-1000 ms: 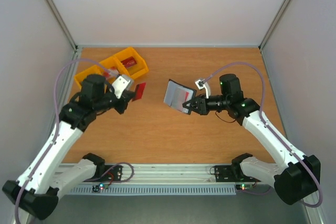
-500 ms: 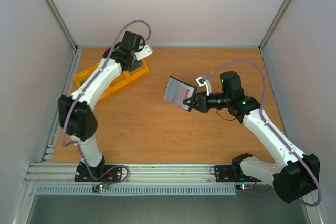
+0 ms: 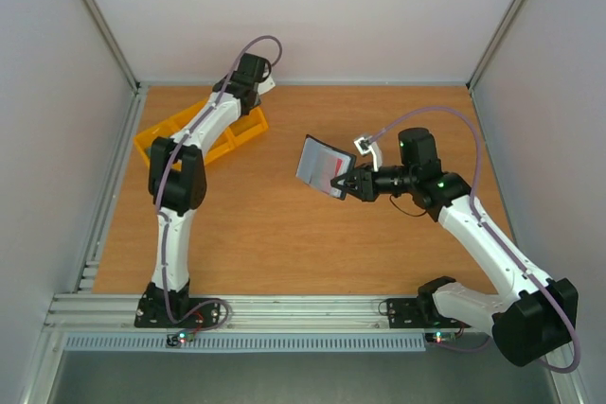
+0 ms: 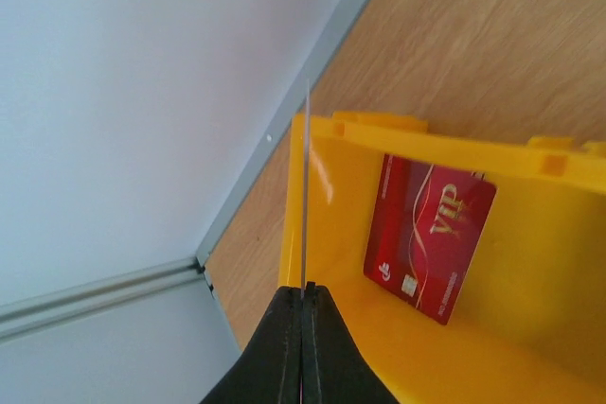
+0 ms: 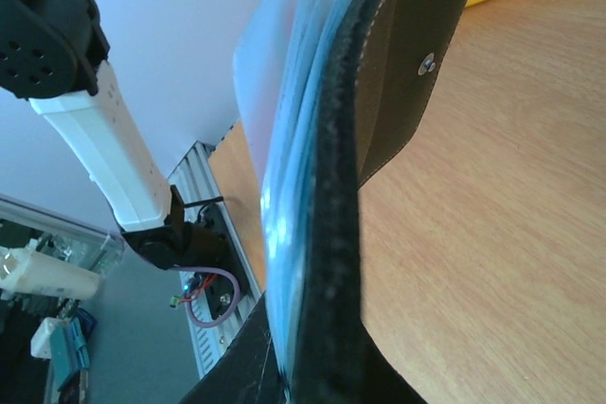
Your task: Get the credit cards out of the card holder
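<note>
Your left jaws pinched what looked like a card [image 4: 306, 186], seen edge-on, above the yellow bin [image 4: 454, 150] in the top view's upper left, where a red card [image 4: 431, 237] lay. Your right jaws clamped the holder [image 3: 320, 167], held up mid-frame.

Open black card holder [image 3: 319, 169] aloft, red card [image 4: 431, 237] in yellow bin [image 4: 454, 149]
</note>
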Controlling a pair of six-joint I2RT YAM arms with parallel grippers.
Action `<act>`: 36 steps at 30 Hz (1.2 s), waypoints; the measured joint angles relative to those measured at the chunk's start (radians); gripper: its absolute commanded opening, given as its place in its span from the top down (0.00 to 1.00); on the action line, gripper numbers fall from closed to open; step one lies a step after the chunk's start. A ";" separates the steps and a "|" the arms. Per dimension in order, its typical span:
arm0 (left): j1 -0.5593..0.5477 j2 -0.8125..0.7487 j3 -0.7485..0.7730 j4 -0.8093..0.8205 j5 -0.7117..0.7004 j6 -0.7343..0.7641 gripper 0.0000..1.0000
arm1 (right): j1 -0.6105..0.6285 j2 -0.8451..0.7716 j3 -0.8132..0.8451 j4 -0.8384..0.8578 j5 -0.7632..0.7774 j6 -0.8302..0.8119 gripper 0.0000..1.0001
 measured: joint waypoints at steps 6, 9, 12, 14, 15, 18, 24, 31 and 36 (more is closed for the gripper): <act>0.019 0.015 -0.011 -0.016 -0.031 -0.027 1.00 | 0.000 -0.007 0.002 -0.016 0.002 -0.002 0.99; 0.017 0.004 -0.028 -0.039 -0.023 -0.059 1.00 | 0.000 -0.007 0.002 -0.018 0.002 -0.004 0.99; 0.017 0.004 -0.028 -0.066 -0.012 -0.089 1.00 | 0.000 -0.007 0.002 -0.018 0.001 -0.005 0.99; 0.017 0.007 -0.026 -0.077 -0.010 -0.100 1.00 | 0.000 -0.007 0.003 -0.018 0.001 -0.006 0.99; 0.017 0.011 -0.022 -0.080 -0.011 -0.105 1.00 | 0.000 -0.007 0.003 -0.018 0.001 -0.006 0.99; 0.018 0.046 0.016 -0.094 -0.014 -0.118 1.00 | 0.000 -0.007 0.003 -0.024 0.001 -0.008 0.99; 0.022 0.076 -0.011 -0.084 -0.037 -0.119 1.00 | 0.000 -0.017 0.003 -0.039 0.001 -0.021 0.99; 0.044 0.108 -0.028 -0.053 -0.059 -0.106 1.00 | 0.000 -0.018 0.003 -0.039 -0.001 -0.023 0.99; 0.053 0.117 -0.047 0.013 -0.071 -0.065 0.96 | 0.000 -0.018 0.003 -0.035 -0.005 -0.024 0.99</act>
